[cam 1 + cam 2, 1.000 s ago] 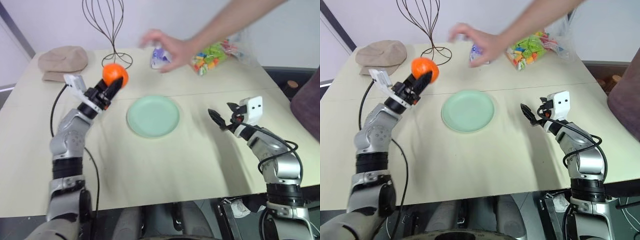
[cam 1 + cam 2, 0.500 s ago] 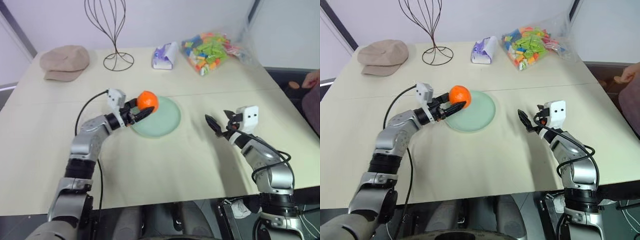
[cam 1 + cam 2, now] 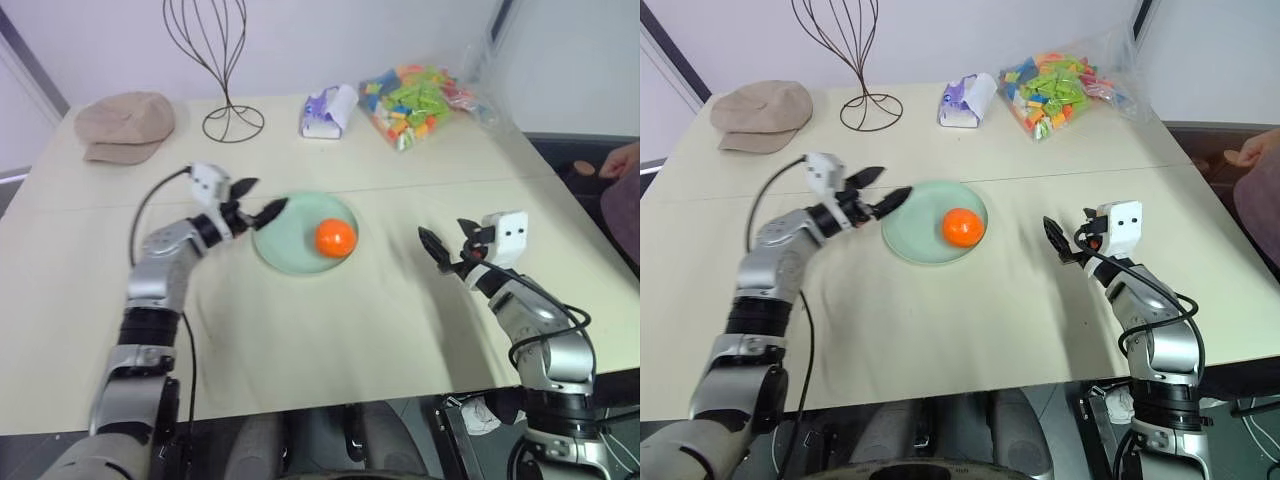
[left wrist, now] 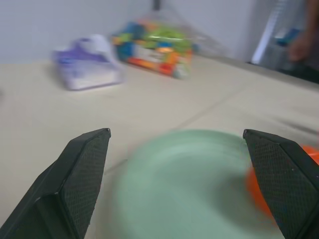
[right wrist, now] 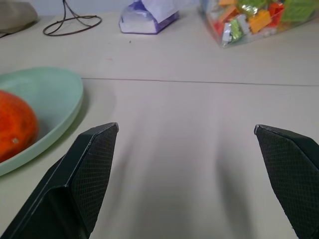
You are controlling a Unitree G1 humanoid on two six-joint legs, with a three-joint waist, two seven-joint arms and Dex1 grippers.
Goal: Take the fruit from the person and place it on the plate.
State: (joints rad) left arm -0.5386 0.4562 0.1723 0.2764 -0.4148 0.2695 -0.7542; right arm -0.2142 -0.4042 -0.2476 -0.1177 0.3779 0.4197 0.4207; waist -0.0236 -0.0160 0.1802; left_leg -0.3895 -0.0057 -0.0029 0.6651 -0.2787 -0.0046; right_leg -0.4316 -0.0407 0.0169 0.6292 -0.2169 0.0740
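Beige table (image 3: 300,330): round glossy orange fruit (image 3: 335,237) on mint plate (image 3: 285,245)

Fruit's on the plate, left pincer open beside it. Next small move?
Probably draw the left pincer back from the plate: the fruit lies free on it and the fingers stand open at its rim, holding nothing.

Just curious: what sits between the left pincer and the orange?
Only bare plate, seen from the head views, lies between the left pincer and the orange.
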